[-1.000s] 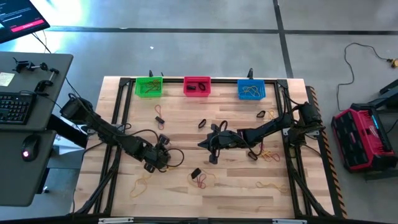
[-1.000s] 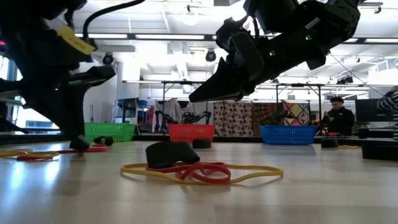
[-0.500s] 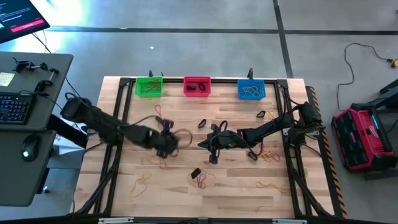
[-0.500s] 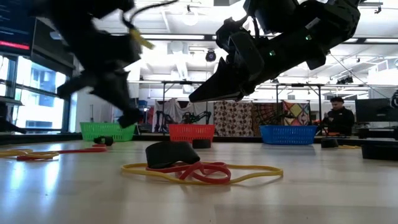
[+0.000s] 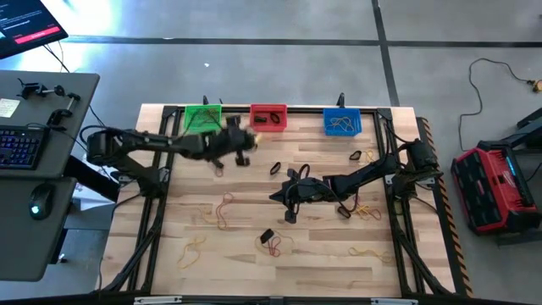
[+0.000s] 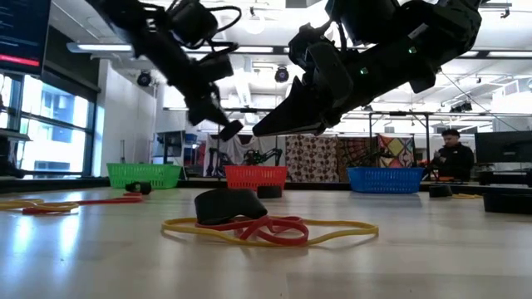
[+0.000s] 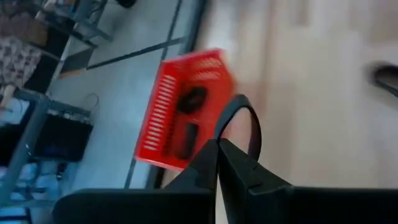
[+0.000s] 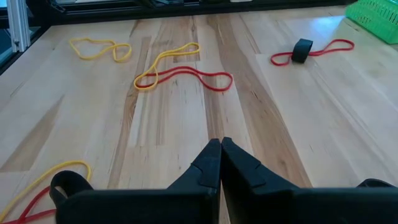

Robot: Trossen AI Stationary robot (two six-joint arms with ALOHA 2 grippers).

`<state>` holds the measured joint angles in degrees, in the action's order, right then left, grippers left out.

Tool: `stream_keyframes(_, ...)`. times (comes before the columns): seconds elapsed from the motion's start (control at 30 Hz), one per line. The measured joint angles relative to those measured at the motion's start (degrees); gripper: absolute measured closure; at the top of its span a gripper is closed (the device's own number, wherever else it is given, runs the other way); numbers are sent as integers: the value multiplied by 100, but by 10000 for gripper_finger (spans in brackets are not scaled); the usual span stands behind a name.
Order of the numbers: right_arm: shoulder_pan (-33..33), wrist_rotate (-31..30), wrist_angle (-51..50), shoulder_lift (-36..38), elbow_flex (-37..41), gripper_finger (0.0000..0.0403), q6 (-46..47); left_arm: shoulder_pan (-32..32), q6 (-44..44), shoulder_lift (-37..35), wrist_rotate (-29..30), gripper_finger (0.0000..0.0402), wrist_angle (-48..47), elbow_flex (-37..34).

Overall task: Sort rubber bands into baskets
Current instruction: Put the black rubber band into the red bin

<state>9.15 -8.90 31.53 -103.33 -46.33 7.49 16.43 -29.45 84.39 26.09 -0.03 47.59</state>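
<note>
Grey concrete floor (image 5: 254, 51); dark desk (image 5: 34, 135); ceiling lights (image 6: 249, 25).

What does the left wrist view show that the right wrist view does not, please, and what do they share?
Only the left wrist view shows the red basket with dark bands inside, and the left pincer shut on a black rubber band looping past its tips. Only the right wrist view shows the right pincer shut and empty, a joined yellow and red band on the table, and a corner of the green basket. Both show shut dark fingers over light wood.
</note>
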Motion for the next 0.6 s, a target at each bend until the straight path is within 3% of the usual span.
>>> stream_keyframes(0.3,0,1,-4,0,0,402,0,1273,-262,739,-1000,401,-727,1498)
stream_keyframes(0.6,0,0,-20,0,0,402,0,1595,-495,1989,-1554,401,-1290,2477)
